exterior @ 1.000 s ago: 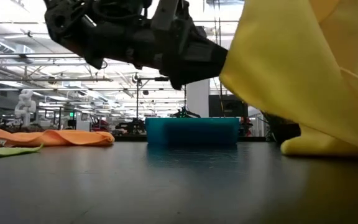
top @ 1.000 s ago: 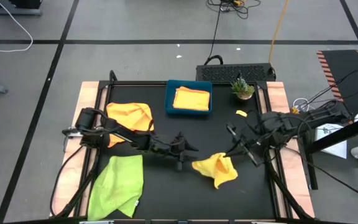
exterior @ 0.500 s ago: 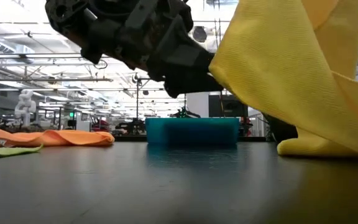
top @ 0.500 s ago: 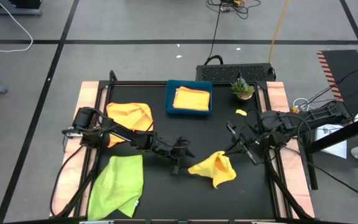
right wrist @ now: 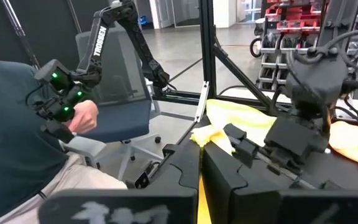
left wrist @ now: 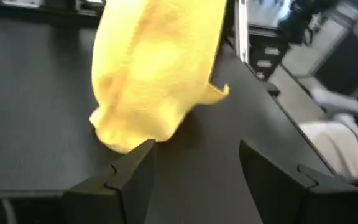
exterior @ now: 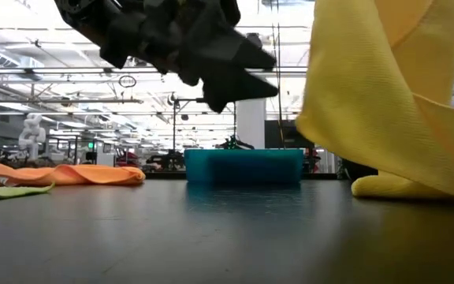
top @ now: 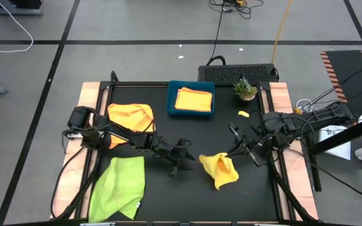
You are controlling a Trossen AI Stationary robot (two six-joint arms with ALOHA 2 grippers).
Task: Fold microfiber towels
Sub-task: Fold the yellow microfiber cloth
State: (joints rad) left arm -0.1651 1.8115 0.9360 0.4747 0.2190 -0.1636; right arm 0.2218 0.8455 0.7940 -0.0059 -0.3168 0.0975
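A yellow microfiber towel (top: 219, 168) hangs bunched from my right gripper (top: 233, 152), which is shut on it right of the table's middle. My left gripper (top: 188, 162) stands open just left of the towel and clear of it. In the left wrist view nothing lies between its fingers, and the towel (left wrist: 154, 68) hangs ahead of them. An orange towel (top: 131, 118) lies crumpled at the far left. A lime green towel (top: 119, 187) lies spread at the near left. Another orange towel (top: 193, 99) lies folded in the blue tray (top: 171, 100). My right gripper pinches the yellow towel's upper part between its two fingers; a strip of yellow cloth (right wrist: 198, 194) shows in the slit between them. The fingers come about level from the table's right. The towel hangs slack below them, its lower end (exterior: 400, 188) resting on the table.
A small potted plant (top: 245, 90) stands at the far right, and a small yellow scrap (top: 244, 114) lies near it. Wooden rails (top: 92, 100) border the black tabletop left and right. A seated person (right wrist: 17, 143) with hand controls shows beyond the table in the right wrist view.
My left gripper has let go of the yellow towel's left edge, opened, and tipped and risen a little away from it. The freed edge, which had been drawn out toward the table's left, has swung back to the right and hangs under my right gripper.
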